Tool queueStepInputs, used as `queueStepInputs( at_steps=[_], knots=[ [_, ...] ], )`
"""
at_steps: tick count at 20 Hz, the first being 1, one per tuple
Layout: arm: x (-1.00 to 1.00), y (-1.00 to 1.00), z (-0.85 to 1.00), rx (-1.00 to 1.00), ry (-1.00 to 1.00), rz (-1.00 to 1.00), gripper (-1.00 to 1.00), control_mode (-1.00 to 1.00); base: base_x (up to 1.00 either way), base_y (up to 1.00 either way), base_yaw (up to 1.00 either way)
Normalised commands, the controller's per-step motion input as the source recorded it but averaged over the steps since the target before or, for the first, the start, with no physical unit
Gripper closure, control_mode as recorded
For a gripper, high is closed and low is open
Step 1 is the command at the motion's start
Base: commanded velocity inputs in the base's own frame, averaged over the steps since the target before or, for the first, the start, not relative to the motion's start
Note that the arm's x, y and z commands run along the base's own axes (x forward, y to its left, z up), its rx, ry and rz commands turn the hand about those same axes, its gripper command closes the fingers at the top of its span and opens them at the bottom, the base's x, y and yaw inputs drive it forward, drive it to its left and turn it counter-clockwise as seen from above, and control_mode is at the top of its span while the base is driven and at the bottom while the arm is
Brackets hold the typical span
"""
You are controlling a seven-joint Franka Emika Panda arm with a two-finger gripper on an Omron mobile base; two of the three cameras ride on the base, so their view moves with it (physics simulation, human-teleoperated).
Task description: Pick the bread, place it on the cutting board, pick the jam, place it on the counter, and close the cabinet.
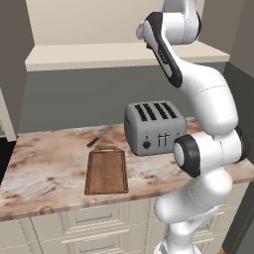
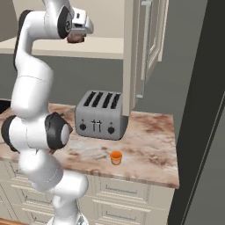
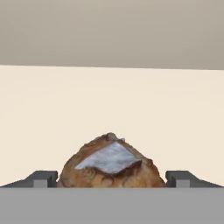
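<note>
The bread (image 3: 111, 162), a brown roll with a pale crusty top, sits between my fingertips (image 3: 43, 178), which press on both of its sides. In the right base view my gripper (image 2: 77, 38) is raised to the cabinet's cream shelf board (image 2: 105, 47), with the bread (image 2: 75, 39) showing dark under the hand. The cutting board (image 1: 106, 171) lies bare on the counter (image 1: 44, 168), left of the toaster. The jam (image 2: 116, 157), a small orange jar, stands on the counter near its front edge. The cabinet door (image 2: 150, 39) hangs open on the right.
A grey four-slot toaster (image 1: 154, 127) stands on the counter below the shelf. A knife (image 1: 98, 136) lies behind the cutting board. The open door's edge reaches down in front of the toaster's right end. A dark tall panel (image 2: 202, 132) closes the counter's right end.
</note>
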Motion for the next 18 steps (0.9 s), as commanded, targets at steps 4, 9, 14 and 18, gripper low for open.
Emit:
queueStepInputs(
  at_steps=[4,9,14,18],
  knots=[
    [-0.86,0.05,0.00,-0.01,0.00,0.00,1.00,-1.00,0.00,0.00,0.00],
    [-0.98,0.10,0.00,-0.01,0.00,0.00,1.00,-1.00,0.00,0.00,0.00],
    [-0.84,0.38,0.00,-0.05,0.01,0.00,1.00,-1.00,0.00,0.00,0.00],
    [-0.60,0.29,0.00,0.00,0.06,0.00,1.00,-1.00,0.00,0.00,0.00]
  ],
)
